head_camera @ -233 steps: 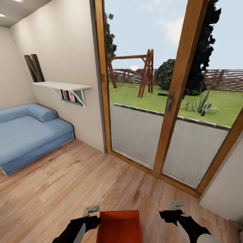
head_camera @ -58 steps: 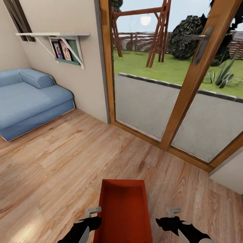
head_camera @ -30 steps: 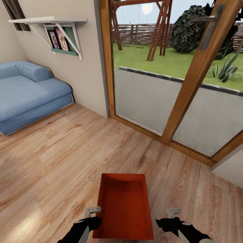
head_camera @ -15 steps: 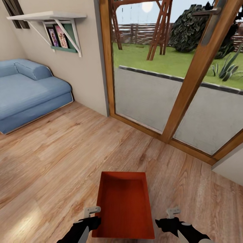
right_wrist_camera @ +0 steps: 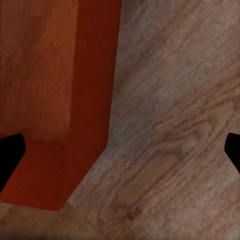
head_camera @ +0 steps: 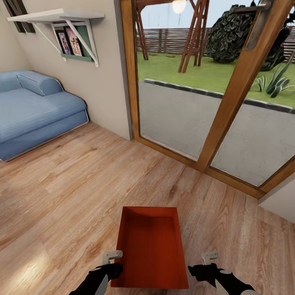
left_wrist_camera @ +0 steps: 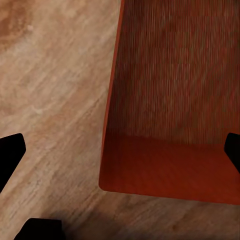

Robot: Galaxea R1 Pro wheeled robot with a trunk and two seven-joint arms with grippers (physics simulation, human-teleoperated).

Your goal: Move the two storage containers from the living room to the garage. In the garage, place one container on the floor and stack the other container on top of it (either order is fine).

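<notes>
- Orange-red storage container (head_camera: 150,248) sits on the light wood-plank floor (head_camera: 73,196) of the living room, low in the head view, between the two arms, long axis pointing away from the robot toward the glass door.
- Container is topless, with a finely ribbed interior and nothing inside.
- Left gripper (head_camera: 111,256) is just beside the container's near left corner; right gripper (head_camera: 209,257) is off its near right side, with bare floor between them.
- Left wrist view: the near end wall and left wall of the container (left_wrist_camera: 170,120) lie between the dark fingertips (left_wrist_camera: 10,152), which sit far apart at the frame edges. Fingers spread wide, no contact visible.
- Right wrist view: container corner (right_wrist_camera: 60,100) lies toward one dark fingertip (right_wrist_camera: 9,152), the other fingertip is over bare planks (right_wrist_camera: 175,125). Fingers also spread wide, gripping nothing.
- Ahead: wood-framed glass sliding door (head_camera: 229,102), handle (head_camera: 259,22) high on the centre post. Through the glass are a paved strip, a lawn, a wooden swing frame (head_camera: 196,32) and a fence.
- Left of the door: beige wall with a white bracket shelf (head_camera: 55,16), and picture frames (head_camera: 69,41) under it.
- Blue sofa (head_camera: 35,110) stands against that wall at far left, well apart from the container.
</notes>
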